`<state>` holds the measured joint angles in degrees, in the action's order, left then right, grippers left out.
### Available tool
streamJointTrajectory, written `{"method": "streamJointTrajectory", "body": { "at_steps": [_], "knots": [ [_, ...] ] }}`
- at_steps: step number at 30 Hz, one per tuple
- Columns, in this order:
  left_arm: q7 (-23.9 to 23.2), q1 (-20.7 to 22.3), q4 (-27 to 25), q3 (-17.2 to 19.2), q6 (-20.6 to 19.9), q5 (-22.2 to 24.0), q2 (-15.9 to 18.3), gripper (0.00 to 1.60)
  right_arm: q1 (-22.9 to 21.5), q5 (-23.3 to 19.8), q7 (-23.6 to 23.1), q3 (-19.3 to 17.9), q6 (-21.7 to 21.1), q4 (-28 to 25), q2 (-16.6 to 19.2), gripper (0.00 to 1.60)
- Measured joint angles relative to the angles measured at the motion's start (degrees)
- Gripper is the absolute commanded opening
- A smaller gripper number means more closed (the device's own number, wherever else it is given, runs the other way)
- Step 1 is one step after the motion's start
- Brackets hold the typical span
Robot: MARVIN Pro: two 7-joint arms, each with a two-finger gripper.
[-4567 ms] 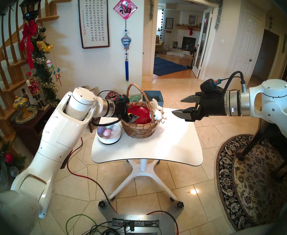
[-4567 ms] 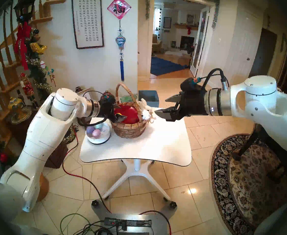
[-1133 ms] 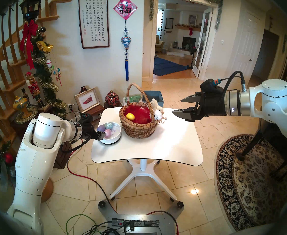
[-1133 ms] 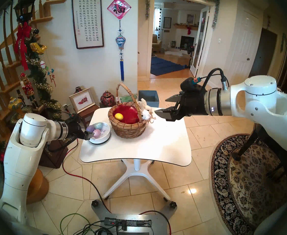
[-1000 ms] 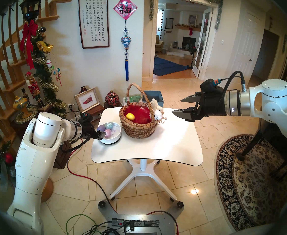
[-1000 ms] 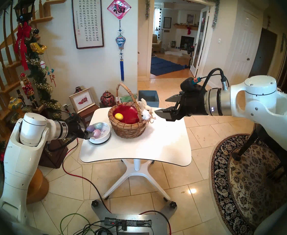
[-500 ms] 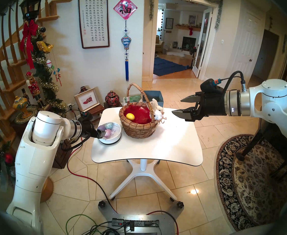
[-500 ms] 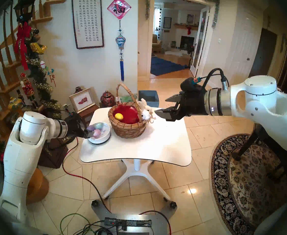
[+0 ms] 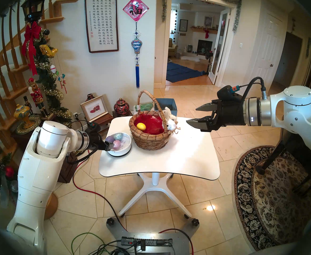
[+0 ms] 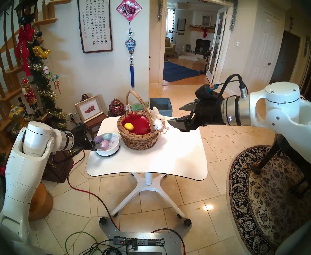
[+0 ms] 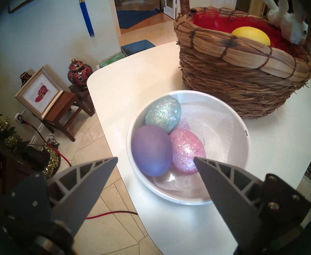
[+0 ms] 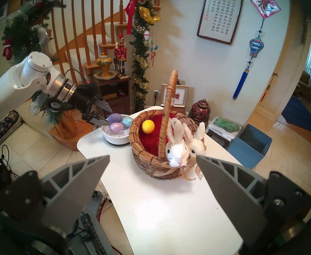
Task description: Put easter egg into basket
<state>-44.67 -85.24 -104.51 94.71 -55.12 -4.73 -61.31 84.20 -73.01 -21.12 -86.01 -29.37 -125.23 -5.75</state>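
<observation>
The wicker basket (image 9: 151, 141) with red lining and white plush bunnies (image 12: 176, 149) stands at the back of the white table (image 9: 169, 160). A yellow egg (image 9: 141, 126) lies inside it. To its left a white bowl (image 9: 125, 151) holds a purple egg (image 11: 151, 151), a pink glitter egg (image 11: 186, 147) and a blue-green glitter egg (image 11: 163, 114). My left gripper (image 11: 156, 158) hovers open at the bowl's left rim, the purple egg between its tips, touching nothing. My right gripper (image 9: 191, 115) hangs open and empty in the air, right of the basket.
A blue box (image 9: 166, 104) sits on the floor behind the table. Low stools with a framed picture (image 9: 94, 108) and a red jar (image 9: 121, 106) stand at the back left. A patterned rug (image 9: 272, 194) lies at the right, and cables and a power strip (image 9: 147, 242) lie in front.
Earlier my left gripper was over the basket; the yellow egg now lies in it and the arm is back at the bowl. In the last second it edged slightly closer. The right arm is still.
</observation>
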Motion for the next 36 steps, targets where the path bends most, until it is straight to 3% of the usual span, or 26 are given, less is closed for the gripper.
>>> {"method": "streamJointTrajectory", "body": {
  "at_steps": [5, 12, 15, 26, 36],
  "knots": [
    [0.38, 0.05, 0.22, -0.35, 0.00, -0.05, 0.02, 1.19, 0.00, 0.00, 0.00, 0.00, 0.00, 0.00, 0.00, 1.60],
    [0.71, 0.06, 0.29, -0.39, 0.00, -0.05, 0.08, 0.71, 0.00, 0.00, 0.00, 0.00, 0.00, 0.00, 0.00, 1.60],
    [0.81, 0.06, 0.29, -0.36, 0.00, -0.04, 0.09, 0.61, 0.00, 0.00, 0.00, 0.00, 0.00, 0.00, 0.00, 1.60],
    [1.04, 0.05, 0.15, -0.23, 0.01, 0.12, 0.07, 0.51, 0.00, 0.00, 0.00, 0.00, 0.00, 0.00, 0.00, 1.60],
    [1.52, -0.20, -3.88, 1.76, 0.01, 0.66, 0.34, 0.50, -0.01, 0.00, 0.01, 0.03, 0.00, 0.00, 0.00, 1.60]
  ]
}}
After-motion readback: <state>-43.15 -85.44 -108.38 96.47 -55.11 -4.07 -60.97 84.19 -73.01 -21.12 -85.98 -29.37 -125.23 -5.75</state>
